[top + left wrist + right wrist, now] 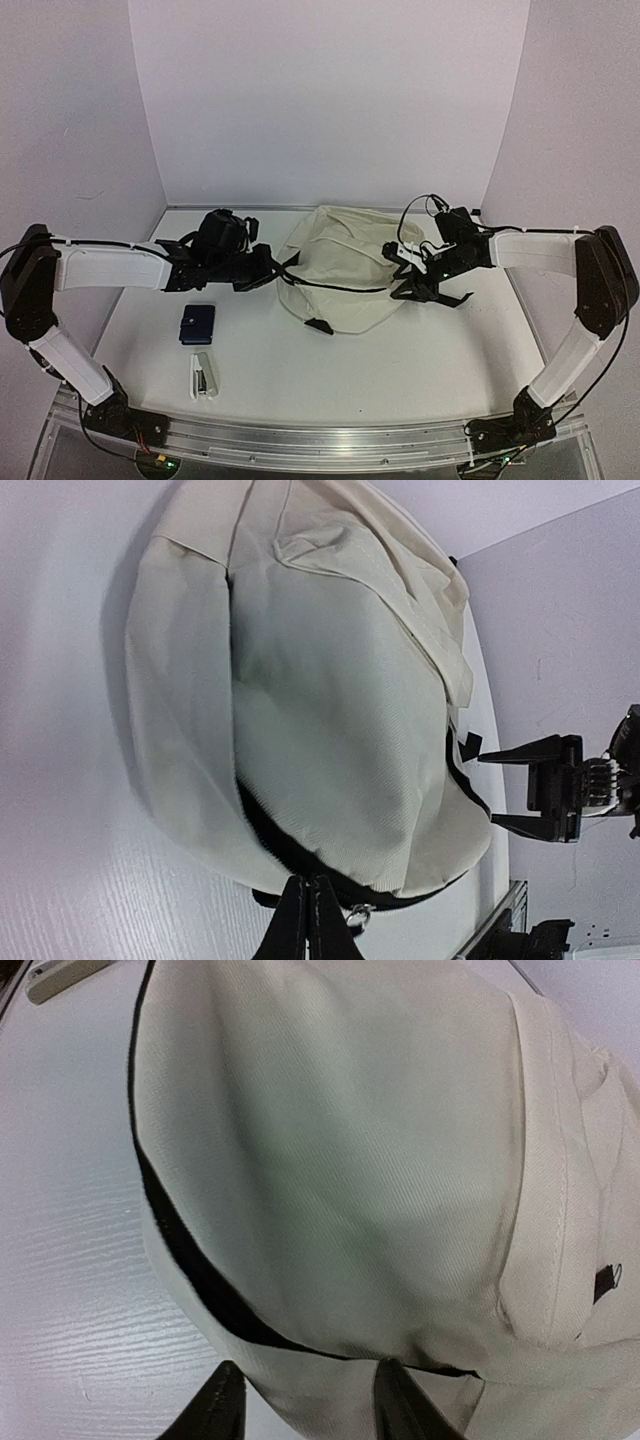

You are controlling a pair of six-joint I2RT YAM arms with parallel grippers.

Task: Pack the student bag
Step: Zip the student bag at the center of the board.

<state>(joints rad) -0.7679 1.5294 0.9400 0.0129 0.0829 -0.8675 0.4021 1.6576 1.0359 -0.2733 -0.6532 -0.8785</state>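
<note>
No readable lettering, label, brand, number or sign anywhere, neither on the large cream soft fabric backpack [345, 265] nor elsewhere.

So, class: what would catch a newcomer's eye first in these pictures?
The big cream student bag slumped in the middle of the table. The left gripper is pinched shut at its black zipper edge; the right gripper stands open on the other side.

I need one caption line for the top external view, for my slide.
Cream backpack between left gripper, shut at its zipper, and open right gripper; dark blue case and white stapler nearby.
</note>
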